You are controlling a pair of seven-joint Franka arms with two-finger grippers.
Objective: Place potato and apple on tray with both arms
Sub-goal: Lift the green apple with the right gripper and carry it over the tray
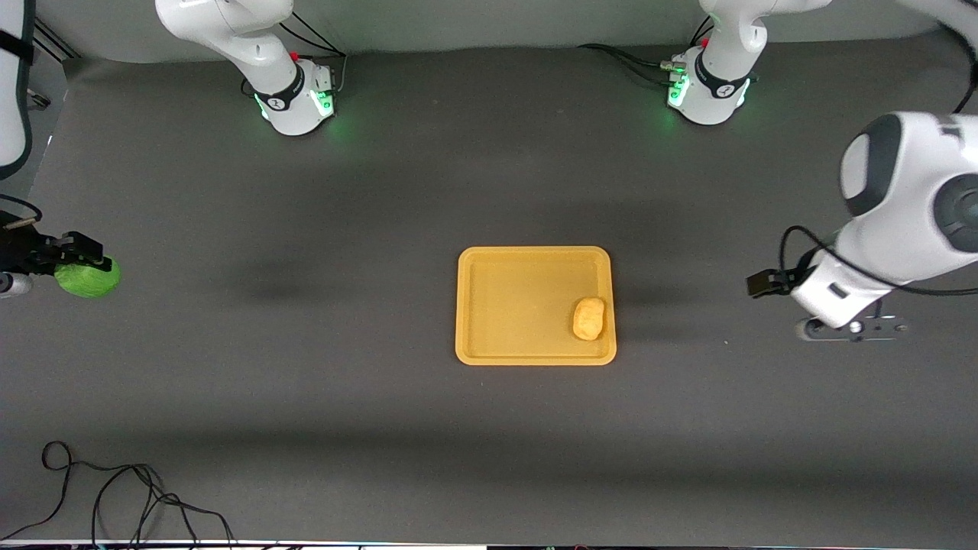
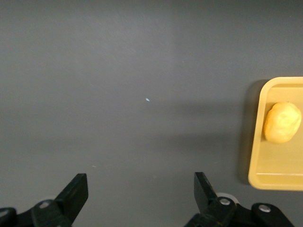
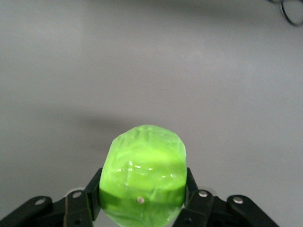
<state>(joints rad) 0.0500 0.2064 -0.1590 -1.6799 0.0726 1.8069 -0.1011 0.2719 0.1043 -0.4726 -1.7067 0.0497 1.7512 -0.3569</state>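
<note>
While gripped, apple (image 3: 144, 172) between fingers (image 3: 93, 195).

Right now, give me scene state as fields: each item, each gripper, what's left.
potato: lying in the tray, at its corner toward the left arm's end, nearer the front camera
apple: held by the right gripper at the right arm's end of the table, well apart from the tray
left gripper: open, empty, over bare table beside the tray
right gripper state: shut on the apple
remaining: apple not yet on tray
</note>
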